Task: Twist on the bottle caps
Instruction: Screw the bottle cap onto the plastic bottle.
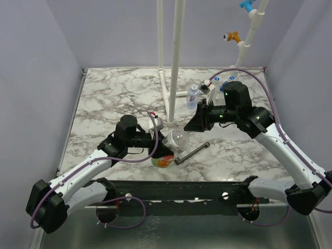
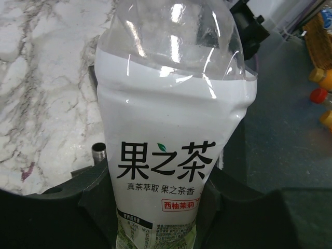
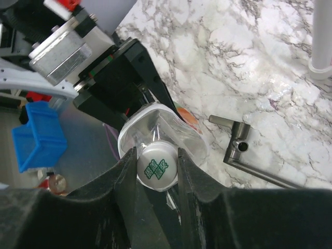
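A clear bottle (image 1: pixel 176 139) with a white, green and orange label is held tilted above the table's near middle, its neck toward the right arm. My left gripper (image 1: pixel 158 148) is shut on its lower body; in the left wrist view the bottle (image 2: pixel 171 104) fills the frame and the left gripper (image 2: pixel 158 199) clamps the label from both sides. A white bottle cap (image 3: pixel 157 165) with green print sits on the neck. My right gripper (image 3: pixel 156 151) has both fingers against the cap's sides, and it meets the bottle's top in the top view (image 1: pixel 194 123).
A grey T-shaped metal tool (image 1: pixel 193 152) lies on the marble just right of the held bottle, the same tool (image 3: pixel 244 150) showing in the right wrist view. White pipes (image 1: pixel 175 57) stand at the back centre. More small bottles (image 1: pixel 193 95) stand at the back right.
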Controlling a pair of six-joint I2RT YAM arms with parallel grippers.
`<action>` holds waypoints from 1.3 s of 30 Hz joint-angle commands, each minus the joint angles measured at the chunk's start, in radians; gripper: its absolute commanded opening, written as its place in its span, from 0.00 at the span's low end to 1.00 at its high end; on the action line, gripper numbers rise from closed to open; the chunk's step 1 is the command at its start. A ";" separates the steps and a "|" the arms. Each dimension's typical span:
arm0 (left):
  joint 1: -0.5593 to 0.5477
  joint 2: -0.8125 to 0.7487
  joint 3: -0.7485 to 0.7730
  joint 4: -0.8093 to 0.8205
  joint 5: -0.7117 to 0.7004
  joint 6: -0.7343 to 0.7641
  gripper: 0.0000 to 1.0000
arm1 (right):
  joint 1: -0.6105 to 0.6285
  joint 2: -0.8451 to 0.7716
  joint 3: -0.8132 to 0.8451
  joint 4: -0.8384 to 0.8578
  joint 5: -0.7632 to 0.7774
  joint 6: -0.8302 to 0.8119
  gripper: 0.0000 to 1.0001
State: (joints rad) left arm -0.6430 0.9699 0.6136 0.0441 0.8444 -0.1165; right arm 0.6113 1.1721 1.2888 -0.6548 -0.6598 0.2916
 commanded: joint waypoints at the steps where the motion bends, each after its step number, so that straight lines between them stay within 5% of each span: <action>1: -0.008 -0.039 0.044 0.056 -0.285 0.016 0.00 | 0.008 0.042 -0.003 -0.061 0.068 0.150 0.19; 8: -0.121 -0.097 0.062 0.055 -0.713 0.171 0.00 | 0.008 0.099 -0.037 -0.063 0.134 0.372 0.16; 14: -0.335 -0.049 0.082 0.097 -1.138 0.328 0.00 | 0.008 0.117 -0.102 -0.001 0.190 0.543 0.12; 19: -0.418 0.005 0.072 0.168 -1.302 0.377 0.00 | 0.010 0.102 -0.131 0.041 0.237 0.618 0.10; 26: -0.420 -0.014 0.048 0.143 -1.205 0.379 0.00 | 0.010 0.067 -0.104 0.034 0.321 0.626 0.24; 36: -0.398 -0.043 0.049 -0.027 -0.915 0.316 0.00 | 0.010 0.032 0.051 -0.040 0.435 0.490 0.83; 39: -0.368 -0.054 0.043 -0.035 -0.833 0.287 0.00 | 0.010 0.008 0.068 -0.039 0.450 0.451 0.92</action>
State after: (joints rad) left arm -1.0443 0.9367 0.6361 0.0242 -0.1684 0.2218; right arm 0.6167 1.2228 1.3117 -0.6525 -0.2646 0.8234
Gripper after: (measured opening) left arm 0.487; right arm 0.892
